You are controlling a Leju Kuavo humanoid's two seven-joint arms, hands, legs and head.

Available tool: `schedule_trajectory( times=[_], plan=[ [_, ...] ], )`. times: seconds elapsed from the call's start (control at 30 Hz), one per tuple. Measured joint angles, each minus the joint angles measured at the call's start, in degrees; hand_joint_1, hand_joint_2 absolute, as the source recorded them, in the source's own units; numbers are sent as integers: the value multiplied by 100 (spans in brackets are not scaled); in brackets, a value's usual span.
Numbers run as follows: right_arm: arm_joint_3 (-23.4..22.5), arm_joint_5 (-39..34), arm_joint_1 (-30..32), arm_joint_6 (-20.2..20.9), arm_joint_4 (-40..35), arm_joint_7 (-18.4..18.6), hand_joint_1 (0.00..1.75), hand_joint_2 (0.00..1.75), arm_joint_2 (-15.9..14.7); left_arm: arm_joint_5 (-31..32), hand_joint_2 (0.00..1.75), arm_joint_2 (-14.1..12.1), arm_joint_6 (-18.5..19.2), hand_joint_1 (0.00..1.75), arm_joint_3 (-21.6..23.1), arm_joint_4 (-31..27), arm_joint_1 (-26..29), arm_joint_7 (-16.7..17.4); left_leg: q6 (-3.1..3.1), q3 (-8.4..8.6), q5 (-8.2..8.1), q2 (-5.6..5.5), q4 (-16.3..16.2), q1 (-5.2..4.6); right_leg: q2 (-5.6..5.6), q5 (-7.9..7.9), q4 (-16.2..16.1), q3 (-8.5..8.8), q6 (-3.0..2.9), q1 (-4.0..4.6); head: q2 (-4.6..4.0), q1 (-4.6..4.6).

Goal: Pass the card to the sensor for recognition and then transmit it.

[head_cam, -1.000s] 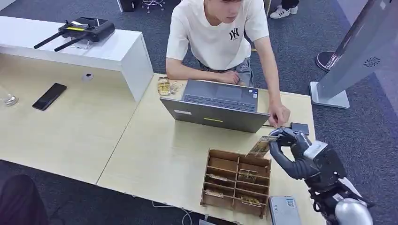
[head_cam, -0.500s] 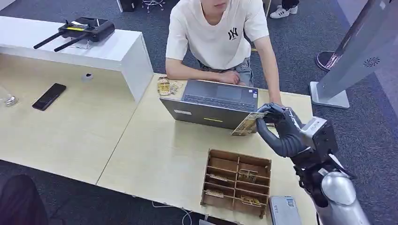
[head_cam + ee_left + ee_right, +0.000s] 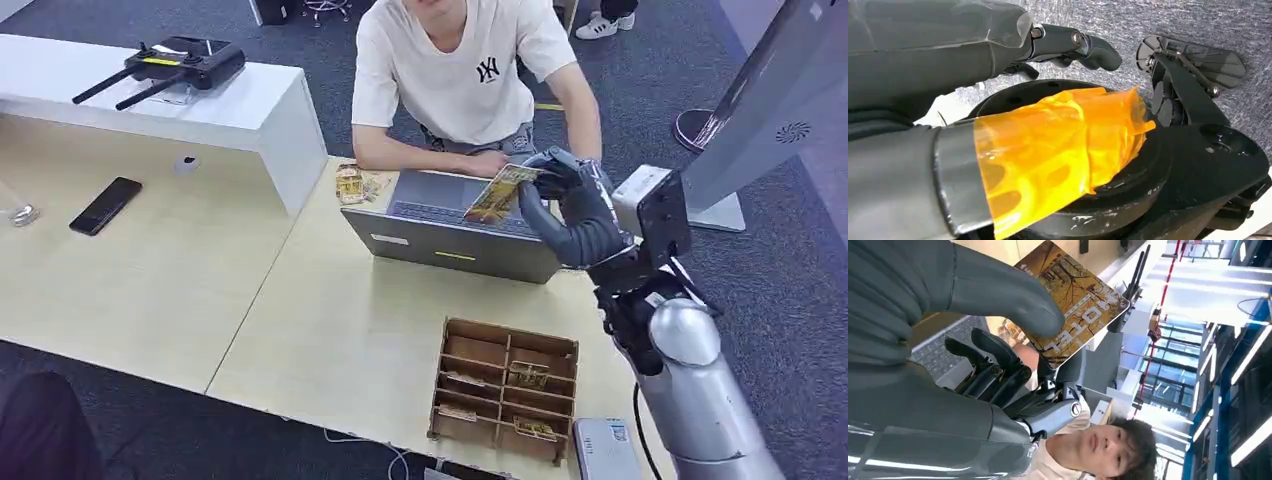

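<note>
My right hand (image 3: pixel 570 205) pinches a yellow-brown hotel card (image 3: pixel 500 193) and holds it tilted in the air above the open grey laptop (image 3: pixel 450 245), close in front of the seated person (image 3: pixel 460 70). In the right wrist view the thick thumb (image 3: pixel 998 290) presses on the card (image 3: pixel 1078 305), with dark fingers behind it and the person's head beyond. My left hand (image 3: pixel 1068 42) hangs by my body over grey carpet, its fingers loosely apart and holding nothing.
A wooden compartment box (image 3: pixel 505 385) with several cards stands near the table's front edge, and a grey device (image 3: pixel 605 450) lies beside it. A phone (image 3: pixel 105 205) lies far left. A white counter (image 3: pixel 240 110) carries a black controller (image 3: pixel 185 62). A slanted kiosk (image 3: pixel 760 110) stands right.
My right hand has lifted the card from just above the wooden box, up and away over the laptop toward the person. The person's hand has drawn back from the table's right side.
</note>
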State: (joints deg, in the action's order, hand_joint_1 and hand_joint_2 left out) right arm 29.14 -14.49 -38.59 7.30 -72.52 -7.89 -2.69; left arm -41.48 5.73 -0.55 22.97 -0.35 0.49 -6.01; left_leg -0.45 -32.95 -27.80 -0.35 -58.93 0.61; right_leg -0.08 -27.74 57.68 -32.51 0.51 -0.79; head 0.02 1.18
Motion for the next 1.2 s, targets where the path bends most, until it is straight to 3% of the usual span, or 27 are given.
schedule_trajectory(
  times=[0.27,0.6,0.8,1.07,1.13,1.17,1.2],
  plan=[
    [85,337,-647,-433,918,118,175,175,358,107,0,-13,0,0,96,0,-15,7,0,0,0,-1,0,0,-2,0,0,0,0,0,0,-2],
    [125,1426,-1135,-1271,2021,13,175,175,660,258,0,-44,-52,0,236,0,-63,105,0,0,0,-1,0,0,-2,0,0,0,0,0,0,-4],
    [127,2050,-1158,-1692,2216,129,175,175,725,291,0,-44,-127,0,273,0,-70,122,0,0,0,-1,0,0,-2,0,0,-1,0,0,0,-2],
    [125,2511,-1113,-1779,2382,120,175,175,741,291,0,-44,-120,0,312,0,-69,129,0,0,0,-1,0,0,-1,0,0,-2,0,0,0,-2],
    [125,2597,-1092,-1779,2382,155,148,175,741,288,0,-44,-122,0,332,0,-69,131,0,1,0,-1,0,0,-1,0,0,-2,0,0,0,-4],
    [125,2629,-1081,-1777,2386,170,0,175,741,282,0,-44,-122,0,343,0,-69,131,0,1,0,-1,0,0,-1,0,0,-2,0,0,0,-2],
    [125,2658,-1069,-1775,2388,175,0,175,741,280,0,-44,-122,0,352,0,-69,131,-1,1,0,-1,0,0,-1,0,0,-2,0,0,0,-4]
  ],
)
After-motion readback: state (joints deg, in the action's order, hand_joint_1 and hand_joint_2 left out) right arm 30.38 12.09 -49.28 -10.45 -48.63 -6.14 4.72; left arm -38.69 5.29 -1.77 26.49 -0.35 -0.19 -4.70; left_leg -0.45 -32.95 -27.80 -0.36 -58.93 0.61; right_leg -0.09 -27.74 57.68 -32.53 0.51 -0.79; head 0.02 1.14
